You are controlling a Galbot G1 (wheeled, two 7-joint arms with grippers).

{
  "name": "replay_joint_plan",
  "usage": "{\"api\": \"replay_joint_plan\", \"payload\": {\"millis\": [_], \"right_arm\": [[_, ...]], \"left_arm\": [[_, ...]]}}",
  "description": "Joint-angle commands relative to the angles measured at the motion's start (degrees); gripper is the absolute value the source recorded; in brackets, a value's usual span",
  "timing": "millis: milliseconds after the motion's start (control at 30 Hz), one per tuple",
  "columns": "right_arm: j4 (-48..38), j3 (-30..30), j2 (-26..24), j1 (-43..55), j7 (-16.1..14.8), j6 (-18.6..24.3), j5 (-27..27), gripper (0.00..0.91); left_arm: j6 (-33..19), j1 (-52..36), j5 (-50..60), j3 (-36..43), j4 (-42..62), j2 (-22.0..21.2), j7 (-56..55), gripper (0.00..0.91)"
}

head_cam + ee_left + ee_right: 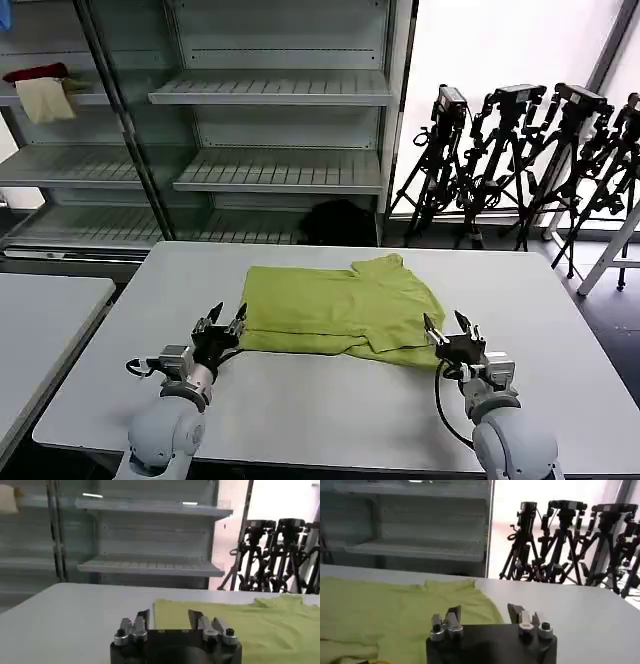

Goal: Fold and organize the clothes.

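Observation:
The clothes, a lime yellow-green T-shirt (340, 308), lie partly folded in the middle of the white table (330, 400), a sleeve sticking out at the far right. My left gripper (228, 318) is open just off the shirt's near left corner. In the left wrist view that gripper (170, 616) frames the shirt's left edge (240, 625). My right gripper (450, 324) is open at the shirt's near right corner. From the right wrist, the gripper (485, 611) sits over the shirt's right edge (395, 610). Nothing is held.
Empty metal shelves (270, 130) stand behind the table, with a red cloth (35, 73) and a cream-beige cloth (45, 100) on the upper left shelf. Black tripods (530, 150) crowd the back right. A second table (40, 320) sits to the left.

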Motion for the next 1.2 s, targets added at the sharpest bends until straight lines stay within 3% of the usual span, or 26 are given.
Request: {"api": "replay_joint_plan", "payload": {"millis": [33, 300, 333, 433, 467, 600, 633, 767, 800, 833, 900, 1200], "right_arm": [[1.26, 2.38, -1.10, -7.69, -1.16, 0.69, 2.39, 0.907], [-0.21, 2.41, -1.33, -7.25, -0.61, 0.86, 2.78, 0.806], [-0.39, 2.30, -1.27, -7.05, -0.62, 0.80, 2.68, 0.655], [-0.85, 1.84, -1.16, -6.60, -0.69, 0.71, 2.15, 0.413], [-1.00, 1.65, -1.14, -6.54, -0.79, 0.66, 1.93, 0.292], [-1.44, 0.95, -0.96, -6.46, -1.19, 0.70, 1.22, 0.030], [-1.47, 0.91, -0.90, -6.46, -1.27, 0.69, 1.18, 0.000], [-1.38, 0.91, -0.97, -6.47, -1.47, 0.70, 1.23, 0.000], [-1.31, 0.94, -0.98, -6.45, -1.46, 0.68, 1.23, 0.000], [-1.24, 0.98, -0.98, -6.45, -1.46, 0.69, 1.24, 0.000], [-0.93, 1.05, -1.08, -6.46, -1.48, 0.71, 1.26, 0.000], [-0.04, 1.51, -1.36, -6.47, -1.56, 0.68, 1.52, 0.000]], "left_arm": [[0.13, 4.11, 0.54, -0.56, -0.12, 0.60, 0.53, 0.907], [0.30, 4.98, 0.77, 0.16, 0.54, 0.47, 1.01, 0.907], [0.30, 4.88, 0.85, 0.41, 0.63, 0.36, 1.04, 0.907], [0.29, 4.49, 1.31, 0.86, 0.94, 0.04, 1.06, 0.907], [0.30, 4.32, 1.44, 0.99, 1.08, -0.05, 1.03, 0.907], [0.67, 3.75, 2.50, 1.33, 1.68, -0.31, 0.87, 0.907], [0.86, 3.65, 2.67, 1.42, 1.85, -0.31, 0.85, 0.907], [1.83, 3.48, 3.27, 1.46, 2.32, -0.16, 0.89, 0.685], [2.02, 3.56, 3.25, 1.52, 2.34, 0.01, 0.96, 0.494], [2.23, 3.60, 3.30, 1.52, 2.37, 0.06, 0.98, 0.413], [2.29, 3.73, 3.42, 1.46, 2.47, 0.04, 0.99, 0.040], [1.81, 4.24, 3.28, 1.34, 2.30, -0.08, 1.94, 0.000]]}}
